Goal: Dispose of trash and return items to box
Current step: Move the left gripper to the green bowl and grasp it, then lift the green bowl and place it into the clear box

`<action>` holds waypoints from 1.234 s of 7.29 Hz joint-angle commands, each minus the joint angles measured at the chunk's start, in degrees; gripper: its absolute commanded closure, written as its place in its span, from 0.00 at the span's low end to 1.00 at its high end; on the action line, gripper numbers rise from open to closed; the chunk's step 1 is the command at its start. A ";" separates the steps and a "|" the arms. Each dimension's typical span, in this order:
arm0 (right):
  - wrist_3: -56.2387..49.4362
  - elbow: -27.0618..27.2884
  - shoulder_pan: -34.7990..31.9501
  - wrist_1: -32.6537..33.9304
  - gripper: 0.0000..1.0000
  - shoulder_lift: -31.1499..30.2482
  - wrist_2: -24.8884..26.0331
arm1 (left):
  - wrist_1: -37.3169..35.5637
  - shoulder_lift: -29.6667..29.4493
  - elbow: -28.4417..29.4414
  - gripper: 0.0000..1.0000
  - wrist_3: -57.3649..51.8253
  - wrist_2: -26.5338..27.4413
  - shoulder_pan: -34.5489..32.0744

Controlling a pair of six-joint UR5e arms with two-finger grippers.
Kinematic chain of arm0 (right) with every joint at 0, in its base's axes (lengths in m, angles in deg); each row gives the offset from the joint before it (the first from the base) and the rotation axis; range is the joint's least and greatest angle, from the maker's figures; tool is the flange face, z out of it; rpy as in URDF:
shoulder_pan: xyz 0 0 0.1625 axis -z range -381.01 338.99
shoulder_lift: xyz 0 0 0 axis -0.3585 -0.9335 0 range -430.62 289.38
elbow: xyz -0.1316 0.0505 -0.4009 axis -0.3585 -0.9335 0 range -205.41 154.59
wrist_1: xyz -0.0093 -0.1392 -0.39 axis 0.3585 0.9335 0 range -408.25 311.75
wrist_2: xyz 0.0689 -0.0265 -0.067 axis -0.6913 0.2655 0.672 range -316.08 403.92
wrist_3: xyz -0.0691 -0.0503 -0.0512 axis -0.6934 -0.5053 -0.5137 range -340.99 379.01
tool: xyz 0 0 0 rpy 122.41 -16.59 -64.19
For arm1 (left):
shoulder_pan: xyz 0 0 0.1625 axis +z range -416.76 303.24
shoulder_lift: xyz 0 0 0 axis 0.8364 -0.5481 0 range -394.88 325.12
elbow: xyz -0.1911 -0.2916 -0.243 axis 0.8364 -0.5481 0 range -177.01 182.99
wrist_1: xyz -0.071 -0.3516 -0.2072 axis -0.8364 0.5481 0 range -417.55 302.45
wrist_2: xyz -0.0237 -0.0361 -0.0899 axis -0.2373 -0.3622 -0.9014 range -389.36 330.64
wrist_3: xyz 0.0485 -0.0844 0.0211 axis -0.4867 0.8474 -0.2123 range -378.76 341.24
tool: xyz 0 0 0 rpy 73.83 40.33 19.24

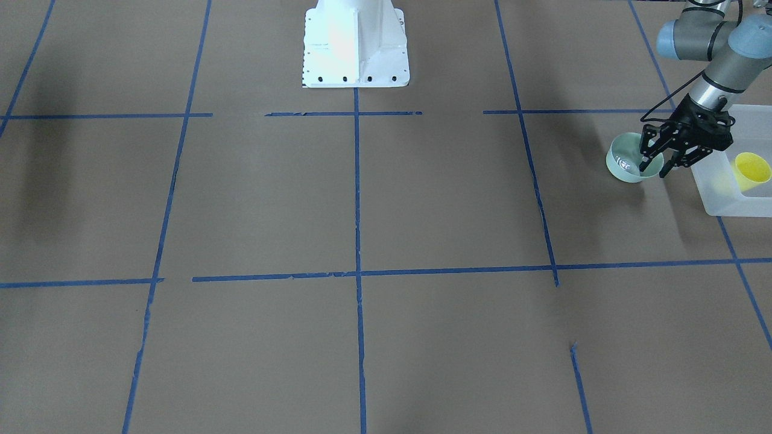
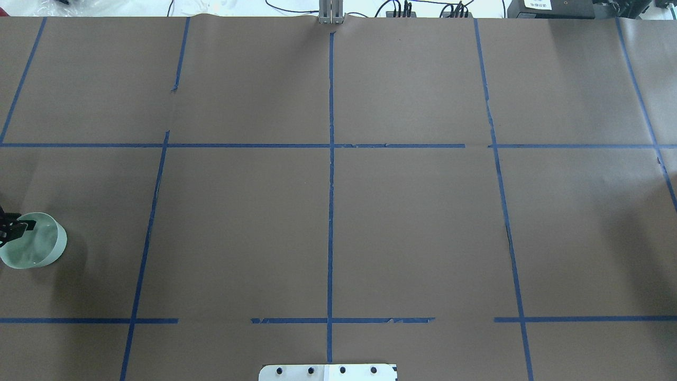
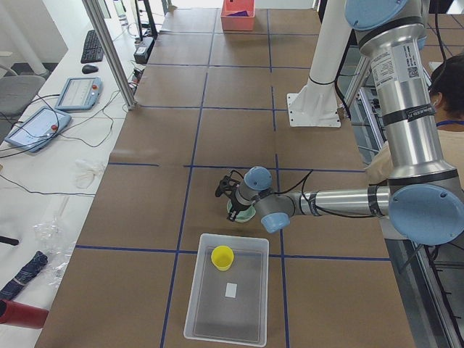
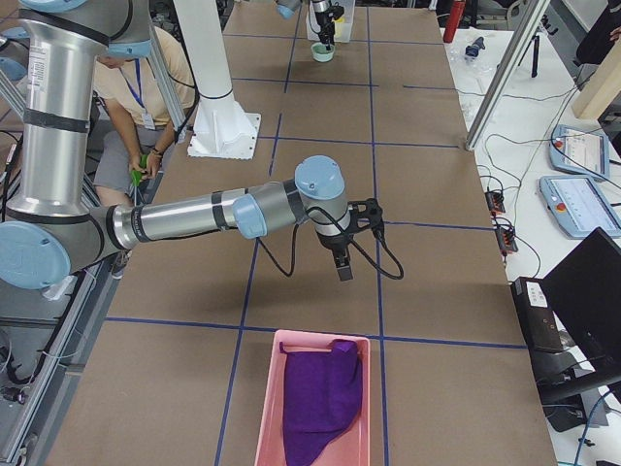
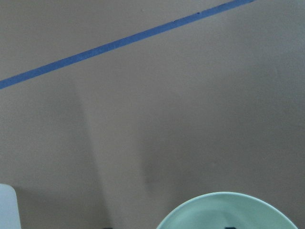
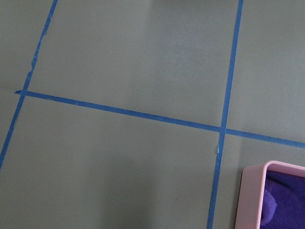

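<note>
The pale mint-green bowl (image 1: 621, 163) stands on the brown table at the robot's far left, next to the frosted box (image 1: 718, 196). It also shows in the overhead view (image 2: 39, 248) and in the left wrist view (image 5: 228, 210). The yellow cup (image 1: 751, 170) stands inside the box (image 3: 190, 319), which has a white label (image 3: 230, 290). My left gripper (image 1: 655, 167) is open, with one finger inside the bowl and one outside its rim. My right gripper (image 4: 343, 270) hangs over bare table. It is open.
A pink bin (image 4: 281, 388) with a purple cloth (image 4: 320, 398) sits at the table's right end, near the right arm, and its corner shows in the right wrist view (image 6: 250, 200). The white robot base (image 1: 356, 45) stands at the table's middle edge. A person sits behind the robot.
</note>
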 commanded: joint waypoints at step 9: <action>-0.09 -0.09 0.00 -0.80 0.00 -0.10 0.28 | -19.36 -0.69 -5.78 1.00 -34.74 -27.83 -28.29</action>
